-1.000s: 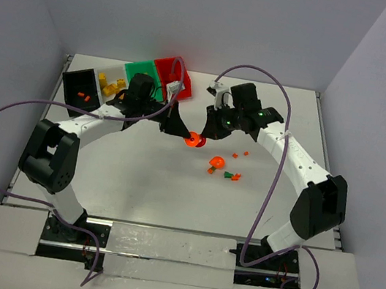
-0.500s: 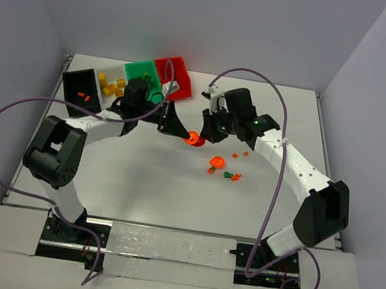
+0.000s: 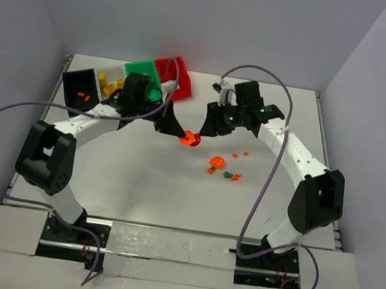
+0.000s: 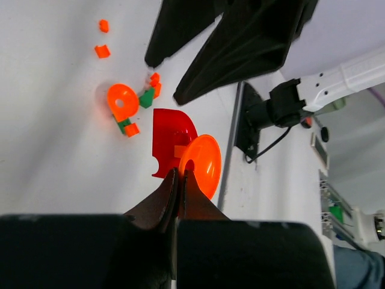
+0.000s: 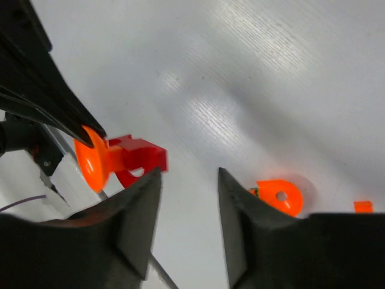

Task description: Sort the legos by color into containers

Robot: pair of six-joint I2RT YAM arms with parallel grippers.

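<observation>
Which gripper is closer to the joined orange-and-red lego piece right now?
Left. The left gripper is shut on the orange-and-red lego piece; the right gripper stands open just beside it, not touching.

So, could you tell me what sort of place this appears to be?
Probably a robotics lab test cell: a left arm and right arm mounted at a white table, plain walls boxing it in, and small sorting bins.

No legible text, no labels (any view)
</observation>
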